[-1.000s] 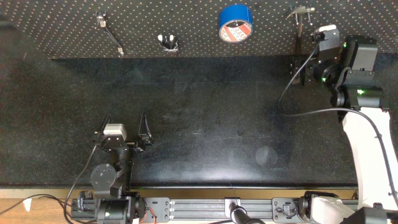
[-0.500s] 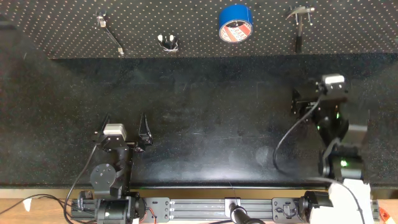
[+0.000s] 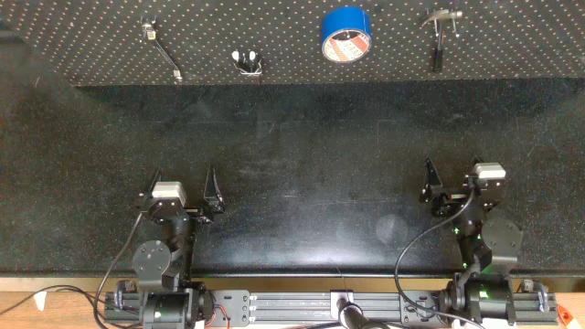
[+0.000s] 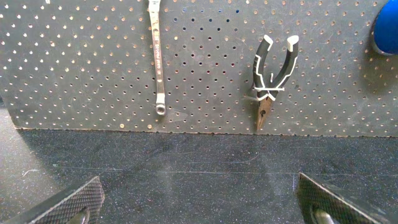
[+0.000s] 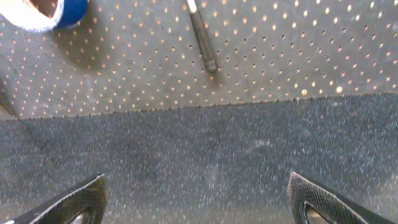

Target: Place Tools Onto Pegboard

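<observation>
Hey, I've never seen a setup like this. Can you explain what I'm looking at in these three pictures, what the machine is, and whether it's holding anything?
These are two small robot arms at a black table. The top view looks straight down on it, with the arms standing along the picture's lower edge. The other two pictures come from a camera on each arm's wrist, so each arm's own two fingers show at the bottom. The left gripper and the right gripper are both open and hold nothing. At the table's far side stands a pegboard. On it hang a wrench, pliers, a roll of blue tape and a hammer.
</observation>
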{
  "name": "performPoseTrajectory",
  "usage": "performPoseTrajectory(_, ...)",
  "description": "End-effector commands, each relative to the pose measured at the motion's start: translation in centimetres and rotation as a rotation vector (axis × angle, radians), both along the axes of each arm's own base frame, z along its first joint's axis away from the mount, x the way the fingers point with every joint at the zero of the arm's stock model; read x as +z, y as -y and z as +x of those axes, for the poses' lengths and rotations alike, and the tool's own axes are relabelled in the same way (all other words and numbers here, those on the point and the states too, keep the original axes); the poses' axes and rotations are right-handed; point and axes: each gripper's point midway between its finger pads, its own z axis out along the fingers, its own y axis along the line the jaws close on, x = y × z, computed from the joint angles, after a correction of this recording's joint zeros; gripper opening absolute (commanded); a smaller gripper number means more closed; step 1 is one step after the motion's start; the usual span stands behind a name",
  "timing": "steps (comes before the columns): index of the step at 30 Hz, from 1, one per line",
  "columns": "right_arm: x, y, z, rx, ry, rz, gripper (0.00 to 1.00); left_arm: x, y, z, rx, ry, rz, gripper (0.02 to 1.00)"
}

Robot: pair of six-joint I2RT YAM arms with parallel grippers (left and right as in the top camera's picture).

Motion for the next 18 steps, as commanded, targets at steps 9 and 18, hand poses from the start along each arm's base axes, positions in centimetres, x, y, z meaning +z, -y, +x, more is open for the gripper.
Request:
performPoseTrajectory(9, 2.0, -0.9, -1.6, 0.015, 0.108, -0.067, 0.939, 0.0, 0.1, 0.0, -0.007, 0.001, 0.016, 0.996)
performPoseTrajectory(18, 2.8, -2.7, -2.0, 0.088, 0.144, -0.061, 0.941, 0.0, 0.1, 0.0, -0.008, 0.001, 0.016, 0.996)
